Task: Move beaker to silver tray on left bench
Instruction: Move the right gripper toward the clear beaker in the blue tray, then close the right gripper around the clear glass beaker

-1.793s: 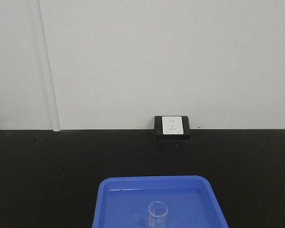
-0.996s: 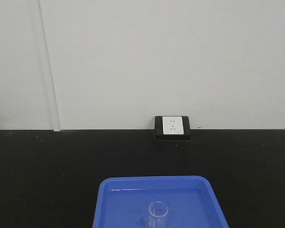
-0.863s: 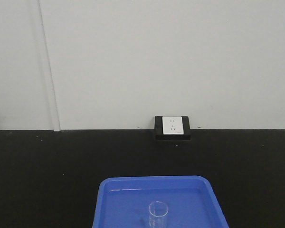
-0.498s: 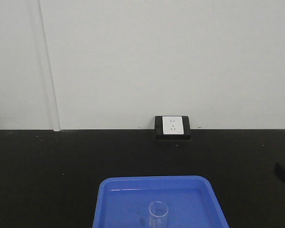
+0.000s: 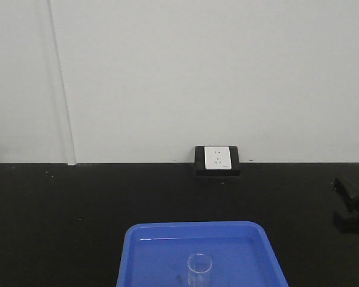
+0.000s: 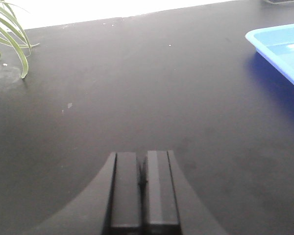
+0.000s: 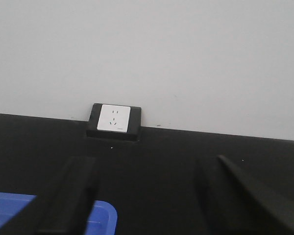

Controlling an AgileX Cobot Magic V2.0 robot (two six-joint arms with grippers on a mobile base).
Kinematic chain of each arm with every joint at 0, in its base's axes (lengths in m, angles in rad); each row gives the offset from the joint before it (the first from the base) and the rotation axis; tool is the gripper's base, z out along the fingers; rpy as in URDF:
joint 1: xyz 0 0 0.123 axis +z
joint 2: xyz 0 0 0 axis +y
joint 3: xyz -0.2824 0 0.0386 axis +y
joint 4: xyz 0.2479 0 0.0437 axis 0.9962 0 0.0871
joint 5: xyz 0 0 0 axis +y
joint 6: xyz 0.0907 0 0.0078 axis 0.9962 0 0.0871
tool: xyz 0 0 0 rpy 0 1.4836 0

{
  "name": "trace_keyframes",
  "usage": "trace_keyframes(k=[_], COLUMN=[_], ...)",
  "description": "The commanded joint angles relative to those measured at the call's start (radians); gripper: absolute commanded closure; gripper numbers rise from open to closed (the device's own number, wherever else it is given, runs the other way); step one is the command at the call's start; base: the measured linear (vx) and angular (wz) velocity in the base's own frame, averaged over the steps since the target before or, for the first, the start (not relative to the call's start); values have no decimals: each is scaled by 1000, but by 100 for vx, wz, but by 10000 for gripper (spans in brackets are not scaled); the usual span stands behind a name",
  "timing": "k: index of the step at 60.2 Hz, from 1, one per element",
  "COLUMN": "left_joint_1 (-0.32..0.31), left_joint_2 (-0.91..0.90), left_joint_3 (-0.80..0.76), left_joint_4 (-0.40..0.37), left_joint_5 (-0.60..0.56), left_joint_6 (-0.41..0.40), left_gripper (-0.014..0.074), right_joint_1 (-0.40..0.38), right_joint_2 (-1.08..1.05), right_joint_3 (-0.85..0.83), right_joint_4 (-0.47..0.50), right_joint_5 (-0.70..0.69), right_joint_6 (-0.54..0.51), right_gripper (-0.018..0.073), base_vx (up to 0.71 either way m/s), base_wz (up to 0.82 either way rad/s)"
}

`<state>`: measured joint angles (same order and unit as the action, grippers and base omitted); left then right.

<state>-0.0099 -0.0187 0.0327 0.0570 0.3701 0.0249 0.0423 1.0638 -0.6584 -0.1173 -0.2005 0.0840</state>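
Nearest, in the left wrist view, the left gripper [image 6: 142,166] hangs low over the matte black worktop [image 6: 137,98], its two flat dark fingers [image 6: 126,191] pressed together with nothing between them. Thin green plant leaves [image 6: 10,34] reach in at the far left corner of that view, and a rounded corner of the blue tray [image 6: 279,44] shows at the far right. The right gripper [image 7: 151,161] has its blurred black fingers [image 7: 71,196] spread wide apart and empty. In the front view it shows only as dark shapes cut off by the right frame edge, to the right of the tray and apart from it. The blue tray is smooth glossy plastic with rounded corners and a raised rim, and its near part is cut off by the bottom of the front view. The beaker [image 5: 199,269] stands inside it, about midway between the left and right rims. It is a small, clear, straight-sided glass cylinder, upright with its long axis vertical and its open mouth up. Its base sits almost at the frame edge, and any markings are too faint to read. Along the worktop's far edge, a white socket [image 5: 217,158] in a black housing sits against the plain pale wall [image 5: 197,72].
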Motion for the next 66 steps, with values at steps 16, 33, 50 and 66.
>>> trace_keyframes(k=[16, 33, 50, 66], left_joint_1=[-6, -6, -6, -6], left_joint_2=[-7, -7, -7, -7], left_joint_3=[20, 20, 20, 20], left_joint_4=[-3, -3, -3, -3], left_joint_5=[-75, -75, -75, -75], left_joint_6=[-2, -2, -2, -2], left_gripper=[595, 595, 595, 595], right_joint_1=[65, 246, 305, 305], right_joint_2=[78, 479, 714, 863], right_joint_3=[-37, -37, -43, -113], right_joint_4=[-51, -191, -195, -256], right_joint_5=[-93, -247, -455, -606], right_joint_6=[126, 126, 126, 206], right_gripper=[-153, -86, -43, -34], base_vx=[0, 0, 0, 0], base_wz=[0, 0, 0, 0])
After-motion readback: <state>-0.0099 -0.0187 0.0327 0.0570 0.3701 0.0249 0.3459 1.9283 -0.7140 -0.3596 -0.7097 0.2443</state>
